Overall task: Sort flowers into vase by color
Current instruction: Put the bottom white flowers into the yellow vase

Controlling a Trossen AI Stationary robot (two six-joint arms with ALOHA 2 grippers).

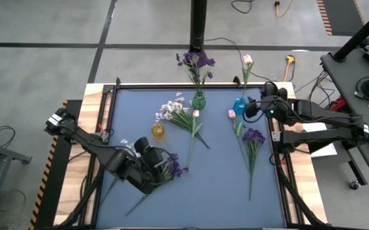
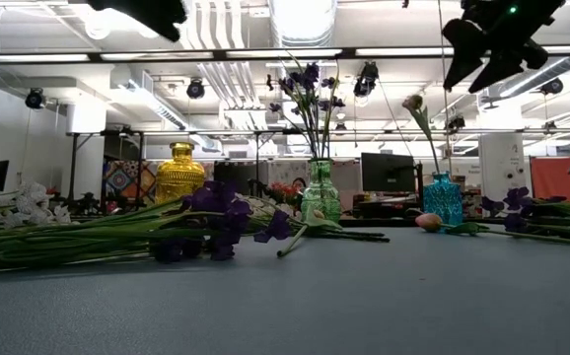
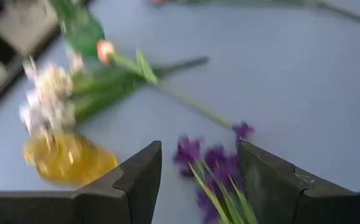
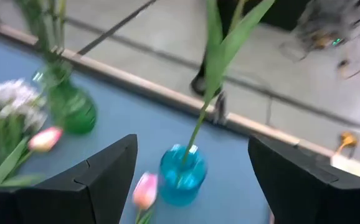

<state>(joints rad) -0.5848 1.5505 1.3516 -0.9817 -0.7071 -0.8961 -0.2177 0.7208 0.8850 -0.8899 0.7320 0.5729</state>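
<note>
left gripper (image 3: 198, 180), fingers wide, hovers over a purple sprig (image 3: 214, 165); right gripper (image 4: 192, 180), also wide, is high above the table, clear of the blue vase (image 4: 181, 175).

I'm getting bright, even overhead light, ceiling tubes glaring in the low view. Both wrist views are smeared: the yellow vase (image 3: 68, 158) and blue vase (image 4: 181, 176) look soft.
</note>
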